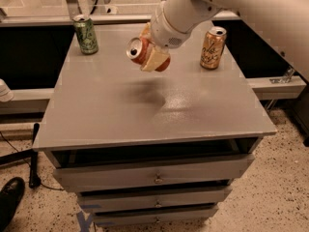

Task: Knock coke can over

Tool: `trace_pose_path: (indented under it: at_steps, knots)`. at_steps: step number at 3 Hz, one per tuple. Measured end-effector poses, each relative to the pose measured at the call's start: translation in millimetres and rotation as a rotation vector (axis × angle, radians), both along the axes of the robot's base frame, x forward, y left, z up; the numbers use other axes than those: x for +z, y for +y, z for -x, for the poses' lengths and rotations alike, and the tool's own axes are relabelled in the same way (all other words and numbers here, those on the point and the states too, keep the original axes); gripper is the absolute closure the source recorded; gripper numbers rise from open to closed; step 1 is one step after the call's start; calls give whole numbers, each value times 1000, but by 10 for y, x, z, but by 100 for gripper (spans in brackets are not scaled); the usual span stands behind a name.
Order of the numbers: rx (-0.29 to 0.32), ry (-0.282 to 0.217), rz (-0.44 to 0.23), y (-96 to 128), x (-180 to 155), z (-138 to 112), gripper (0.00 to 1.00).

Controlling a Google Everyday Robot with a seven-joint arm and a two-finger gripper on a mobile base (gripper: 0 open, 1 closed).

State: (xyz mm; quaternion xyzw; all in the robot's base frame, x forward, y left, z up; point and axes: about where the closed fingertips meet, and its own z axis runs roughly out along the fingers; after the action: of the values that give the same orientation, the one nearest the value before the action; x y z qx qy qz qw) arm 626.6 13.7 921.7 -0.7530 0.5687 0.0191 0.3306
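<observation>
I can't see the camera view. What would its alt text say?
The robot's hand grips the coke can, tipped on its side, above a grey table. A green can stands at the back left and a gold can at the back right.

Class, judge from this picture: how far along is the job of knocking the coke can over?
Done: the gripper grips the coke can, tipped sideways. In hand: it hangs above the table, shadow beneath. Left: leaving it lying there.
</observation>
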Motion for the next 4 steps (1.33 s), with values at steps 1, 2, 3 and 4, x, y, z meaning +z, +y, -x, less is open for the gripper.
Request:
trace_pose_path:
  at_steps: [1, 2, 3, 4]
  knots:
    - [37, 6, 51, 7, -82, 143, 61]
    - [84, 34, 134, -36, -167, 304, 61]
    - [129, 68, 197, -75, -239, 449, 37]
    - [169, 104, 237, -75, -366, 588, 13]
